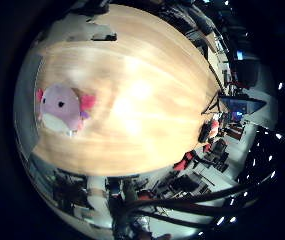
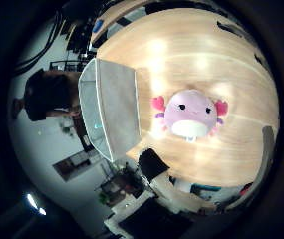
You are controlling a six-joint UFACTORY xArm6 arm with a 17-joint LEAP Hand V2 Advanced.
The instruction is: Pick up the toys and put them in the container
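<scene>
A pink and lilac plush toy (image 2: 189,113) with pink side frills lies on the light wooden table (image 2: 211,50). The right little finger side palm view shows it near the table's edge (image 1: 62,108). A grey rectangular container (image 2: 107,100) stands on the table beside the toy, a short gap away from it. My hand is well above the table. One black fingertip and white parts of the hand (image 2: 153,164) reach in from the view's edge, away from the toy. The fingers look relaxed and open.
The table top (image 1: 152,90) stretches wide beyond the toy. Off its far edge stand dark furniture and red and black gear (image 1: 212,128). A person in a black shirt stands beyond the container, off the table.
</scene>
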